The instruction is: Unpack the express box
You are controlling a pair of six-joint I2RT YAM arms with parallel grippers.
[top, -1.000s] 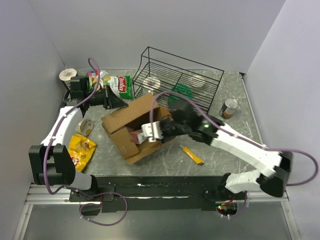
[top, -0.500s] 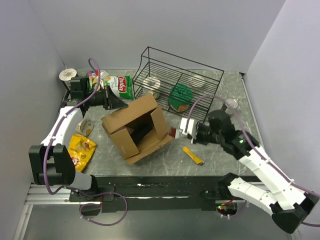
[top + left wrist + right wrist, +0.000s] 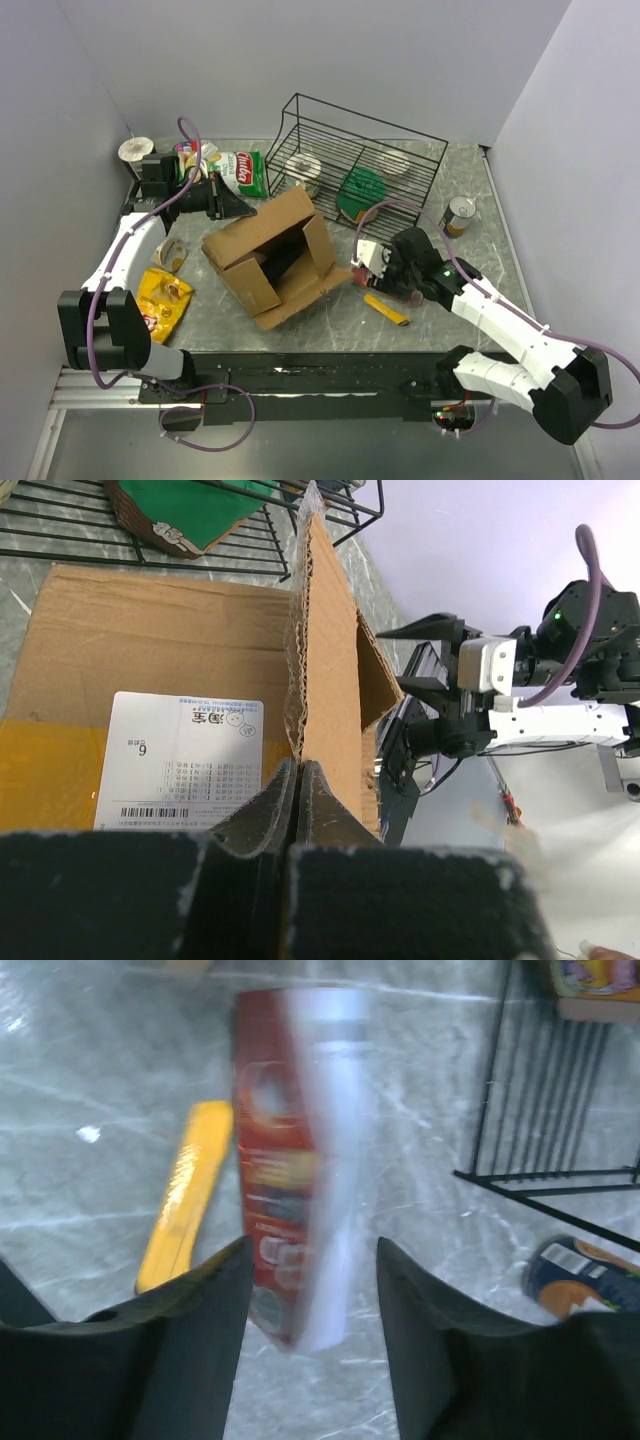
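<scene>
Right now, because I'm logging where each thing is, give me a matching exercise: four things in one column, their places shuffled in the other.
Things:
1. box flap
2. red packet
3. yellow stick
4. can

Places:
A. standing upright on the table, right of the basket
B. lying flat on the table
C. pinched by the left fingers
D. between the right fingers

Pairs: 1-C, 2-D, 3-B, 4-A

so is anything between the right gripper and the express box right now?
Only a red packet, sitting between the fingers of the right gripper on the side toward the express box. The yellow stick lies off to the side.
</scene>
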